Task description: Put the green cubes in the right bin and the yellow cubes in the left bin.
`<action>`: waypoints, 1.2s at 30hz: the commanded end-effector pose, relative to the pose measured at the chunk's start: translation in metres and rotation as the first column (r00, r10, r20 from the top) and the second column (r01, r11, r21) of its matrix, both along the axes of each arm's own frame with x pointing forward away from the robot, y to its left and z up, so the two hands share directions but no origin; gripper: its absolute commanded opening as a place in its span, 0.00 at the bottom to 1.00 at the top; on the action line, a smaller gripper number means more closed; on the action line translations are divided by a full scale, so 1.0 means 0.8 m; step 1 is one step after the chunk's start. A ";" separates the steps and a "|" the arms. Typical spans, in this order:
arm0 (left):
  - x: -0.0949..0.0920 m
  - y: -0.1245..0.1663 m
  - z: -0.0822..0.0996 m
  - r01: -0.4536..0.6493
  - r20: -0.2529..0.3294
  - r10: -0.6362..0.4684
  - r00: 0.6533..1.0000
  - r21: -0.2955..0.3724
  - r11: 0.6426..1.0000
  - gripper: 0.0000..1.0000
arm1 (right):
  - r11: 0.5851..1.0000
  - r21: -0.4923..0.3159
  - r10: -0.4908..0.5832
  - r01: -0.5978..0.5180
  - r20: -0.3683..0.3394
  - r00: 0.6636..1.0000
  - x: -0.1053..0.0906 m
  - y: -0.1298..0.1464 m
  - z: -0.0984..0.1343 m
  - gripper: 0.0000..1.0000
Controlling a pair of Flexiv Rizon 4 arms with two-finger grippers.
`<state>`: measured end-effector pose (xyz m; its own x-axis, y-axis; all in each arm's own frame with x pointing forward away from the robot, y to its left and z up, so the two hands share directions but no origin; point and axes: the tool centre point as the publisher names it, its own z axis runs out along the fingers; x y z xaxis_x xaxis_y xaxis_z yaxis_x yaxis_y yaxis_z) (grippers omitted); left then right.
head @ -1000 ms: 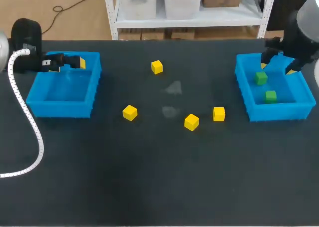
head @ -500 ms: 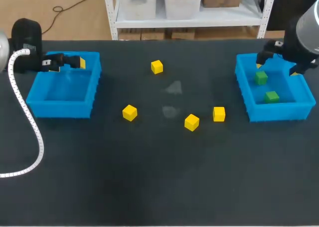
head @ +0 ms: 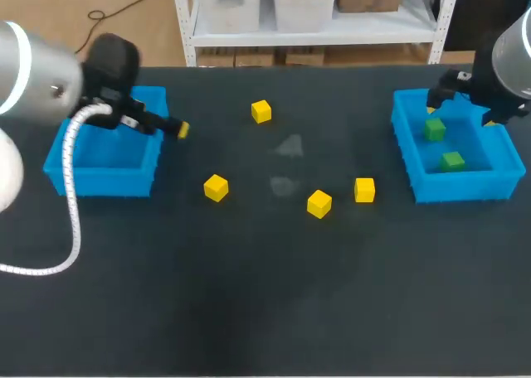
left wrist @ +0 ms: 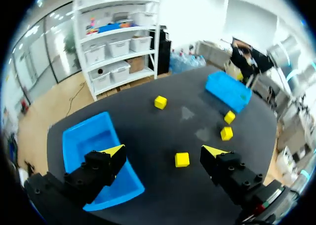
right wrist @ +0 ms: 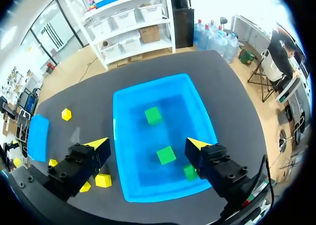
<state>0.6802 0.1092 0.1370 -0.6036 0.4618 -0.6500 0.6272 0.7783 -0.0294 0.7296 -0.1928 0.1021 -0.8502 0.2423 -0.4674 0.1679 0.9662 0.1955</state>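
Several yellow cubes lie loose on the dark table: one at the back (head: pixel 261 111), one nearer the left (head: pixel 216 187), and two side by side (head: pixel 319 203) (head: pixel 364 190). My left gripper (head: pixel 176 129) hangs open just past the left blue bin's (head: pixel 104 179) right wall. In the left wrist view, a yellow cube (left wrist: pixel 181 159) lies on the table below the open gripper (left wrist: pixel 164 153). My right gripper (head: pixel 461 111) stands open above the right blue bin (head: pixel 406 150). That bin holds three green cubes (right wrist: pixel 153 115) (right wrist: pixel 166 155) (right wrist: pixel 190 171). Nothing is in either gripper.
The left bin (left wrist: pixel 74 141) looks bare inside. The two bins sit at opposite ends of the table, with the loose cubes in the stretch between them. My left arm's white cable (head: pixel 70 220) loops over the table's left side.
My left arm has swung right, from over the left bin's far edge to just past its right wall. My right gripper's fingers have spread wider above the right bin.
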 end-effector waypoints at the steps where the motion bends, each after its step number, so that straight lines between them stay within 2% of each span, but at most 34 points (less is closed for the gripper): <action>1: -0.010 -0.022 -0.024 0.076 0.016 -0.090 0.996 0.400 0.913 1.00 | 0.999 -0.025 -0.032 0.036 0.160 0.987 -0.005 -0.001 -0.001 1.00; 2: -0.013 -0.024 -0.036 0.088 -0.003 -0.096 0.995 0.434 0.897 1.00 | 0.999 -0.025 -0.032 0.036 0.160 0.987 -0.005 -0.001 -0.001 1.00; 4: -0.017 -0.026 -0.056 0.100 -0.056 -0.083 0.995 0.456 0.884 1.00 | 0.999 -0.025 -0.032 0.036 0.160 0.987 -0.005 -0.001 -0.001 1.00; 8: -0.021 -0.033 -0.083 0.104 -0.117 -0.053 0.992 0.489 0.866 1.00 | 0.999 -0.025 -0.032 0.036 0.160 0.987 -0.005 -0.001 -0.001 1.00; 16: -0.017 -0.056 -0.104 0.104 -0.183 -0.012 0.983 0.502 0.858 1.00 | 0.999 -0.025 -0.032 0.036 0.160 0.987 -0.005 -0.001 -0.001 1.00; 24: 0.002 -0.072 -0.126 0.056 -0.262 0.086 0.961 0.490 0.870 1.00 | 0.999 -0.025 -0.032 0.036 0.160 0.987 -0.005 -0.001 -0.001 1.00; 30: 0.006 -0.076 -0.137 0.032 -0.277 0.124 0.953 0.499 0.866 1.00 | 0.999 -0.025 -0.032 0.036 0.160 0.987 -0.005 -0.001 -0.001 1.00; 36: 0.004 -0.073 -0.158 0.016 -0.307 0.169 0.937 0.519 0.854 1.00 | 0.999 -0.025 -0.032 0.036 0.160 0.987 -0.005 -0.001 -0.001 1.00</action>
<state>0.6773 0.0543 0.0171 -0.7730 0.6187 -0.1403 0.5941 0.7835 0.1823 0.7286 -0.1929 0.1027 -0.8113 0.2478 -0.5296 0.1684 0.9664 0.1941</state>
